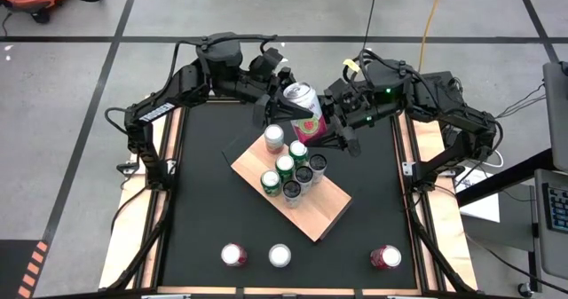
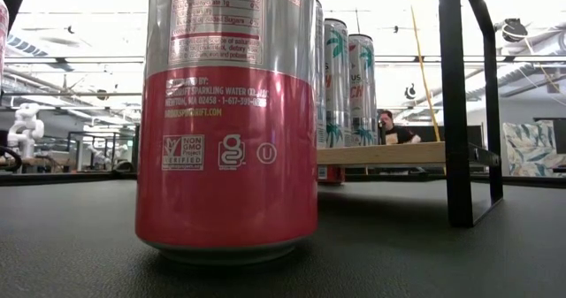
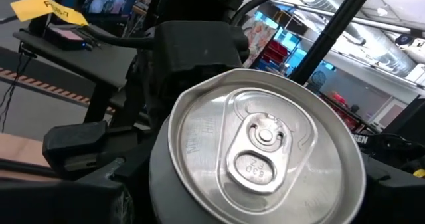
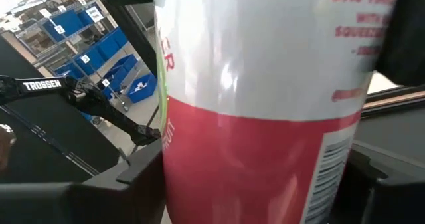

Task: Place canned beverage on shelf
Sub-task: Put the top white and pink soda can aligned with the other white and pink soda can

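Cans (image 1: 279, 255) are standing along the table's (image 1: 200, 192) six o'clock edge, more crowding the shelf (image 1: 321, 216) at centre; at twelve o'clock, the left gripper (image 1: 282, 106) and right gripper (image 1: 321, 126) are both clasping a raised can (image 1: 300, 100).

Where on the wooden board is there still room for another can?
The shelf is bare at its end nearest the three cans standing on the table. Its other half is crowded with a cluster of cans, right below the held can.
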`<state>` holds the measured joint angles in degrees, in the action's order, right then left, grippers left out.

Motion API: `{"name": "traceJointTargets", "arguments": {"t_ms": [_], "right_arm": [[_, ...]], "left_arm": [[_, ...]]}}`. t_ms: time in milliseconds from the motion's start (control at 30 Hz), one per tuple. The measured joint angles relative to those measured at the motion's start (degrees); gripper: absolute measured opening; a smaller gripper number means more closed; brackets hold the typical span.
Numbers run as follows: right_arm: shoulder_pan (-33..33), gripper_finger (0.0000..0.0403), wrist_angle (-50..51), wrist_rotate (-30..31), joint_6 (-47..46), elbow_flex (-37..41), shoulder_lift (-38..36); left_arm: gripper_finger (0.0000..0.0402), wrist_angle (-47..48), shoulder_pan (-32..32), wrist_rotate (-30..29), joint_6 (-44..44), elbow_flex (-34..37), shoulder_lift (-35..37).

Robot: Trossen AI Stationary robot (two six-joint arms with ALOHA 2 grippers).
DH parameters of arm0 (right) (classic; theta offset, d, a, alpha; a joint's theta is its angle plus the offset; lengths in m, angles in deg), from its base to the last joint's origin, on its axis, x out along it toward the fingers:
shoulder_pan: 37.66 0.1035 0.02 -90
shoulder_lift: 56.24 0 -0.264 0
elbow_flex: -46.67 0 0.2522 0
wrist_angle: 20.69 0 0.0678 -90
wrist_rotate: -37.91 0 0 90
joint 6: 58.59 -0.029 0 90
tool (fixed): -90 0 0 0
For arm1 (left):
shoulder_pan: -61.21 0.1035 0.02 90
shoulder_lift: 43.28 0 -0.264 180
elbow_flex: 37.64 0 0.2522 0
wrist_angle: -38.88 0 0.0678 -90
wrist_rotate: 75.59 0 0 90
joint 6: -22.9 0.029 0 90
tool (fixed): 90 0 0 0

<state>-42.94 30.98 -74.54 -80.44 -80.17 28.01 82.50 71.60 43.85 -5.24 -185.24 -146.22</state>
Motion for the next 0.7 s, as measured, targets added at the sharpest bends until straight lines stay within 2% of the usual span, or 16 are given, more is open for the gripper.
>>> {"name": "traceJointTargets", "arguments": {"t_ms": [133, 433, 700], "right_arm": [[0.0, 0.0267, 0.0, 0.1, 0.1, 0.0, 0.0], [0.0, 0.0268, 1.4, 2.0, 0.3, 0.2, 0.1], [0.0, 0.0268, 3.4, 7.5, 1.9, 0.2, -1.4]], "left_arm": [[0.0301, 0.2, 0.0, 0.0, 0.0, 0.0, 0.0], [0.0392, -0.3, 0.1, -4.0, 0.0, -0.1, 0.0], [0.039, 0.3, 2.0, -5.9, -1.5, -0.1, 2.2]]}}
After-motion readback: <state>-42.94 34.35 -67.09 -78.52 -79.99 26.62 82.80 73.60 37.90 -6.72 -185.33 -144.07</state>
